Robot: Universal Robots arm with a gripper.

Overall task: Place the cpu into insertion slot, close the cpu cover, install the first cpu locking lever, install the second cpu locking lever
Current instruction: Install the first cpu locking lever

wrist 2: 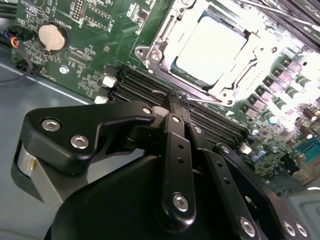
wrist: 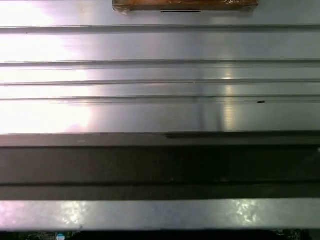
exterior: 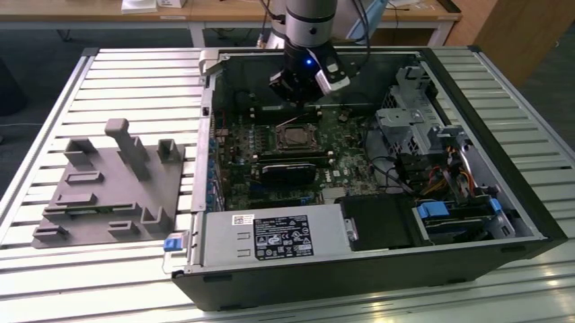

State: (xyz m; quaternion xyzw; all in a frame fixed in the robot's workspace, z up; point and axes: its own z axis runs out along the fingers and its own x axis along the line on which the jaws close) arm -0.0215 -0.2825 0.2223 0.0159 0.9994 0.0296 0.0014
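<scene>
Slatted bench, open PC case [exterior: 467, 222] — your gripper [wrist 2: 175, 102], fingers pinched together and empty, beside the seated cpu [wrist 2: 210, 45] — keep level.

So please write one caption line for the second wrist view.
End effector, fingers together, near the cpu seated under the cpu cover.

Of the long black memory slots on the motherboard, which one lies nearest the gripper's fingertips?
In the second wrist view, the memory slot on the bank's edge nearest the cpu; the gripper, fingers together, has its tips over it.
</scene>
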